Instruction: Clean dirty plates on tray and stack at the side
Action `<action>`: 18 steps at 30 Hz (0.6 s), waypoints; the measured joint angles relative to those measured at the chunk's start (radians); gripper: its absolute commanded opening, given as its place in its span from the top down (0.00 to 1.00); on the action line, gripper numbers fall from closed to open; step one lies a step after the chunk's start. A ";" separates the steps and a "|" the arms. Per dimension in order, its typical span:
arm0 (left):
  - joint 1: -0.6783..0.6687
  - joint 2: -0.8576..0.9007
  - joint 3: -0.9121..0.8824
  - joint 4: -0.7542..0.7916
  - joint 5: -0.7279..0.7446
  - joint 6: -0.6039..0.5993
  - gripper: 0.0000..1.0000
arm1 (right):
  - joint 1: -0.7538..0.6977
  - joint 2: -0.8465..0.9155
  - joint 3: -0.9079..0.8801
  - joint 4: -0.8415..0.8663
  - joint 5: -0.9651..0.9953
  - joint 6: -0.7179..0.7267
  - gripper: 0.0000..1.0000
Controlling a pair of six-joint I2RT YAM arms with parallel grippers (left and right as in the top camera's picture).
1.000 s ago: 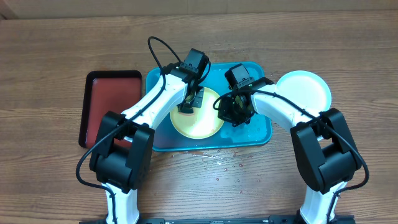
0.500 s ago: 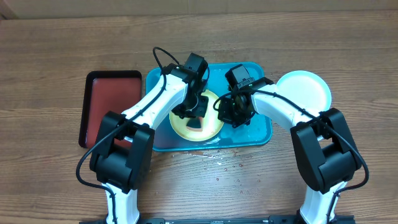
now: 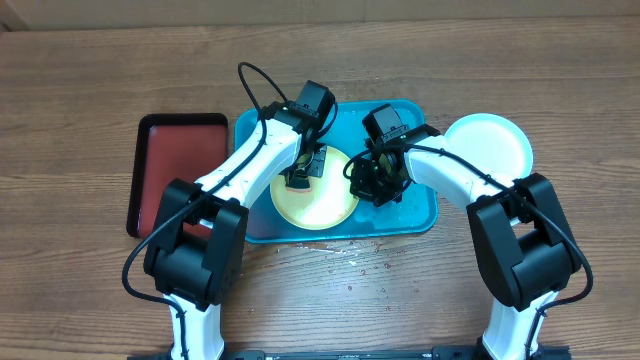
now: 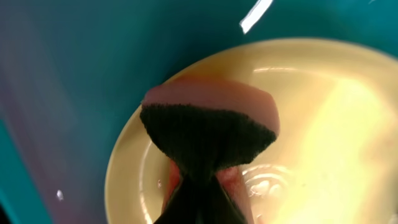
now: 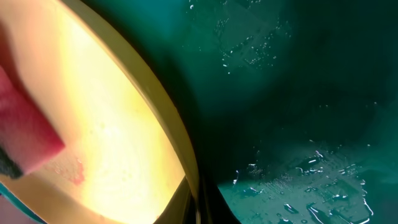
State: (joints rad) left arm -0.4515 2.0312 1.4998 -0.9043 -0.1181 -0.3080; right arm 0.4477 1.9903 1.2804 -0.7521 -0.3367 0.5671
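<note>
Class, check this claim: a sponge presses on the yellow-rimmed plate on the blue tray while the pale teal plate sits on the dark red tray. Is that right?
No. The overhead view shows the pale teal plate on the wooden table, right of the blue tray, not on the dark red tray. The rest holds.

We saw both arms crowding the middle of the blue tray. The left gripper, pinching a sponge, sat over the yellow-green plate, and the right gripper was clamped on that plate's right rim, so little room lay between them. A teal-rimmed plate blocked the table just right of the tray, and a dark red tray blocked the left. The far and near table strips lay open.
</note>
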 measured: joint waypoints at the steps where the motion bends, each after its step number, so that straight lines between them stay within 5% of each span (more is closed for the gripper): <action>1: 0.000 0.000 0.000 -0.018 0.000 -0.007 0.96 | 0.000 0.000 0.000 0.000 0.000 -0.003 0.96; 9: 0.000 0.000 0.000 -0.105 0.169 -0.003 0.96 | 0.000 0.000 0.000 -0.001 -0.001 -0.011 0.96; 18: 0.000 0.000 0.000 0.030 0.249 0.005 0.96 | 0.000 0.000 0.000 -0.002 -0.001 -0.011 0.96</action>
State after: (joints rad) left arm -0.4515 2.0312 1.4998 -0.8745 0.1310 -0.3035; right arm 0.4473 1.9907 1.2804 -0.7536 -0.3374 0.5564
